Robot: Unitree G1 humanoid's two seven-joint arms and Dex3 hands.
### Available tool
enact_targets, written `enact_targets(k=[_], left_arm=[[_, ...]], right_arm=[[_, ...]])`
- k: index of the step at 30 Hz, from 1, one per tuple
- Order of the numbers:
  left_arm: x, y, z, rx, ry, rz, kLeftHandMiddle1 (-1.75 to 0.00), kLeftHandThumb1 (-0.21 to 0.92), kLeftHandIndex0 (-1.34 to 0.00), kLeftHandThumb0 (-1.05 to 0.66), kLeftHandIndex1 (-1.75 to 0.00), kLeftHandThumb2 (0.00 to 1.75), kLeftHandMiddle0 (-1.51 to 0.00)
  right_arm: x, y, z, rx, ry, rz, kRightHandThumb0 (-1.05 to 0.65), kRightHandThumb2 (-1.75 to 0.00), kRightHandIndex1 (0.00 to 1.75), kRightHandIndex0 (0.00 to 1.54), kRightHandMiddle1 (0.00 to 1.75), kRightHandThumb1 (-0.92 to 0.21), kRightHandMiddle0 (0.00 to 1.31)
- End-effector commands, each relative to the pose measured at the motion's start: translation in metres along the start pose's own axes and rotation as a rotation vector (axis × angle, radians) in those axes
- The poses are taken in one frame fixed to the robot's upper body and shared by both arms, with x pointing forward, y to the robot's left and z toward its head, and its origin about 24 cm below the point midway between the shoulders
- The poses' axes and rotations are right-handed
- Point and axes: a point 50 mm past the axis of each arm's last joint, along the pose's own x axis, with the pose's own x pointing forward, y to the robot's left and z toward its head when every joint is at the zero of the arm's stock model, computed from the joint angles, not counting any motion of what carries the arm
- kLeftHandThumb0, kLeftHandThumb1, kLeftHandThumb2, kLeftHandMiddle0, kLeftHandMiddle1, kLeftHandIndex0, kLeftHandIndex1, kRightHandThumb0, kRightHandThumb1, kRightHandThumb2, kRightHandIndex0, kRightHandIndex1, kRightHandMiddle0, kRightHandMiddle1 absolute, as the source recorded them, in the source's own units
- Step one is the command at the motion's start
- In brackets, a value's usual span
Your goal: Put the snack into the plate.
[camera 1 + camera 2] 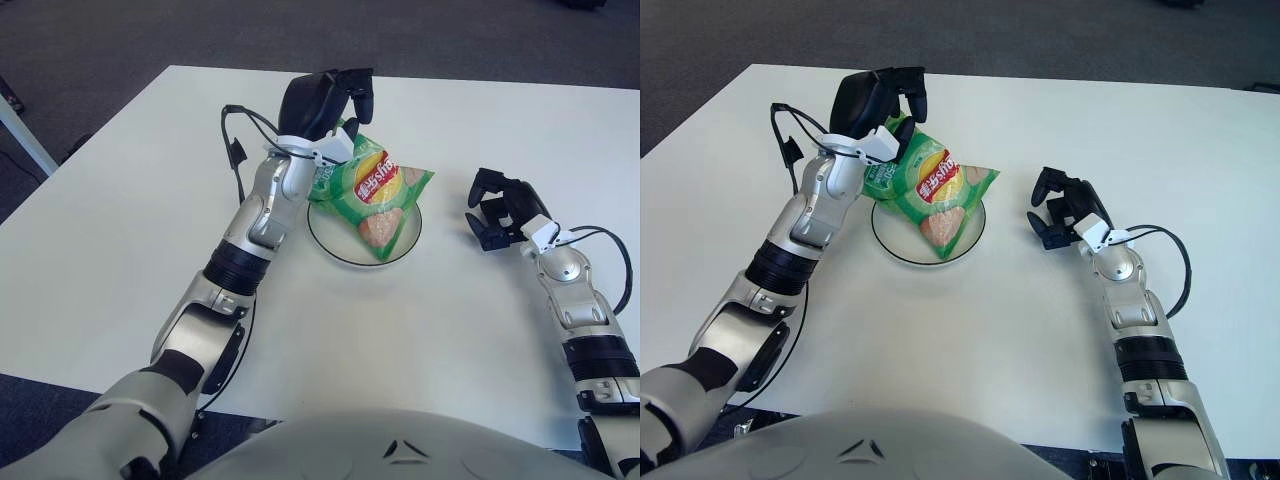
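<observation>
1. Left eye view: snack bag (pixel 374 195), green, lay across the white plate (pixel 337 244) at mid-table (pixel 120 200), its far-left corner overhanging the rim.
2. Left hand (pixel 322 100) showed above that far corner, just beside the bag; whether its curled fingers gripped the corner or had let go could not be told.
3. Right hand (pixel 502 210) showed to the right of the plate, well apart from it, fingers loosely spread, holding nothing.
4. Step judged: placement essentially done, release in hand.
5. Next move called for: lifting the left hand clear without dragging the bag off the plate.
6. Hidden: the plate's centre under the bag; the bag's corner behind the left wrist.
</observation>
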Motion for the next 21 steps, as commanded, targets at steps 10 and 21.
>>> enact_targets(k=[10, 21], left_arm=[[0.0, 0.022, -0.029, 0.166, 0.053, 0.054, -1.75, 0.09, -1.05, 0.57, -1.75, 1.59, -0.8], [0.0, 0.037, -0.052, 0.253, 0.104, 0.071, -1.75, 0.09, -1.05, 0.57, -1.75, 1.59, -0.8]], right_arm=[[-0.026, 0.032, -0.046, 0.024, 0.241, 0.143, -0.52, -1.42, 1.75, 1.32, 1.75, -0.23, 0.69], [-0.025, 0.031, -0.044, 0.0, 0.222, 0.154, -0.52, -1.41, 1.75, 1.32, 1.75, -0.24, 0.69]])
